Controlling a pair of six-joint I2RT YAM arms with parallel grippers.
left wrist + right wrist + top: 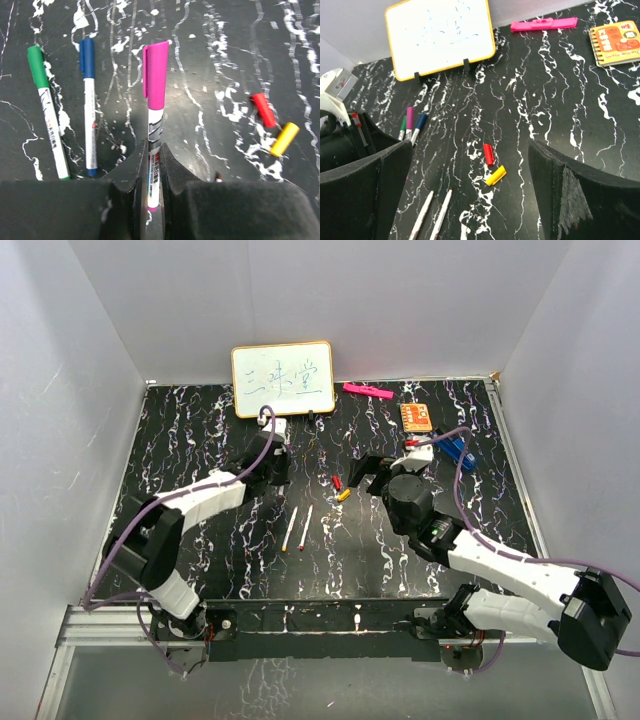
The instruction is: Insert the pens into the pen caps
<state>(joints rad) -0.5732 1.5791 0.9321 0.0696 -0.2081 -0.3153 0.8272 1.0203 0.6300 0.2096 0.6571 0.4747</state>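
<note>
My left gripper [154, 150] is shut on the white barrel of a pen with a magenta cap [155, 75] on its tip. Beside it on the table lie a green-capped pen [48, 112] and a blue-capped pen [88, 105]. A loose red cap [489, 154] and a loose yellow cap [496, 175] lie close together mid-table. Two uncapped white pens [290, 529] [306, 523] lie side by side nearer the front. My right gripper [469, 167] hangs above the red and yellow caps, open wide with nothing between its fingers.
A small whiteboard [283, 379] stands at the back. A flat pink bar [367, 391] and an orange notebook [417, 417] lie at the back right. A blue clip-like object [460, 448] sits beside the right arm.
</note>
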